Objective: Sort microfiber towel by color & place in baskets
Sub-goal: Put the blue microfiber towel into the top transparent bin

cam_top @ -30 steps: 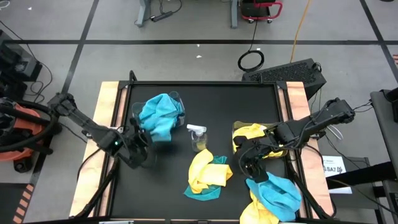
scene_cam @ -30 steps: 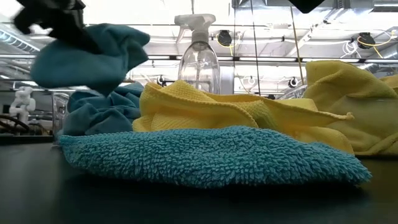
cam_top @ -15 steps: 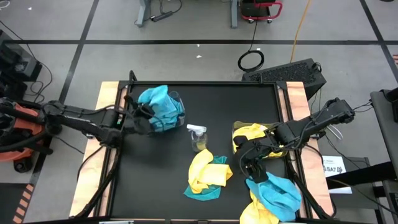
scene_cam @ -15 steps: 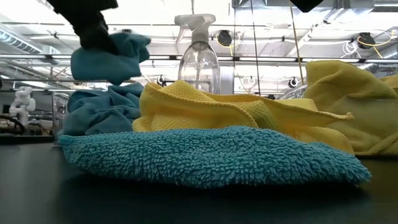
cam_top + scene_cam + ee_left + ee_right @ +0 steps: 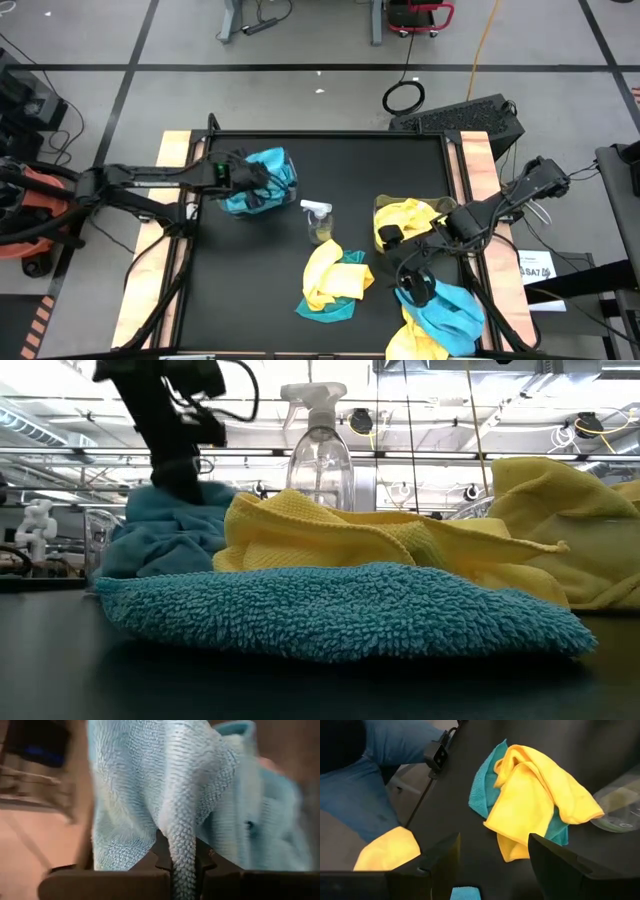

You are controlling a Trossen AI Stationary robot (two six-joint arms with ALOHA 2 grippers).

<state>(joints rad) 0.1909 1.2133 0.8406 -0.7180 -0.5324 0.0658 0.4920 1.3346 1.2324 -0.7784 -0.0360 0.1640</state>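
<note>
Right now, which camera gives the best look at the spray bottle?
The low view: the spray bottle stands upright behind the yellow towel, trigger head clear. The high view shows it small from above; the right wrist view catches only an edge; the left wrist view misses it.

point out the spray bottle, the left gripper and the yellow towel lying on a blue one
spray bottle (image 5: 319, 222), high view, on its body
left gripper (image 5: 246, 176), high view, between its fingertips
yellow towel (image 5: 328, 270), high view, on its middle fold
</note>
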